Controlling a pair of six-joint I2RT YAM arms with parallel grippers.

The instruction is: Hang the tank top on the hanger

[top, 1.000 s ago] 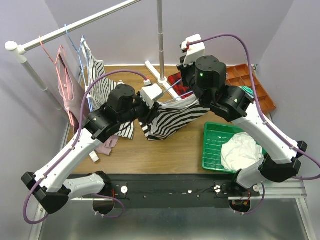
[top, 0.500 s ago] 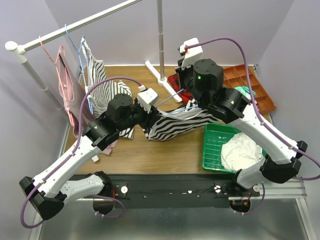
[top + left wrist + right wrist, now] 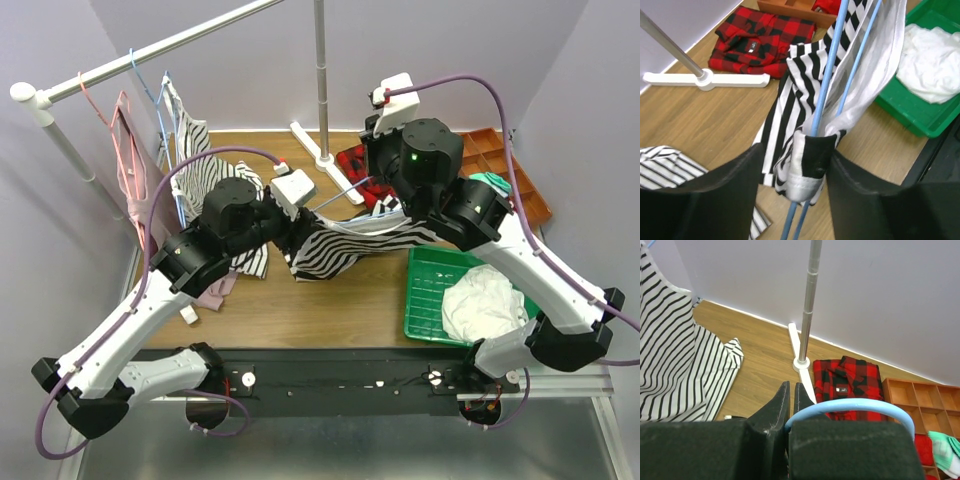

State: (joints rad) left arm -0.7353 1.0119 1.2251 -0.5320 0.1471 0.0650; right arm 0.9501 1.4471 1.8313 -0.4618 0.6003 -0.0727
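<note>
The right gripper (image 3: 791, 389) is clamping the light-blue hook of the hanger (image 3: 855, 404), its fingers pressed narrowly together around it, and is holding it above the middle of the worktop (image 3: 300, 310). The hanger's two thin rods are running down into the neck of the tank top (image 3: 790, 100), which is hanging stretched between the two arms, its lower part draping onto the wood. The left gripper (image 3: 795, 154) is sitting around a bunched shoulder strap where the rods pass; its fingers are standing apart, with a sliver of space showing between one finger (image 3: 715, 200) and the cloth. A red plaid shirt (image 3: 765, 40) is lying beyond, beside the white foot of the rack pole (image 3: 705, 80). A green bin (image 3: 425, 300) is holding white cloth (image 3: 485, 305) to the right.
</note>
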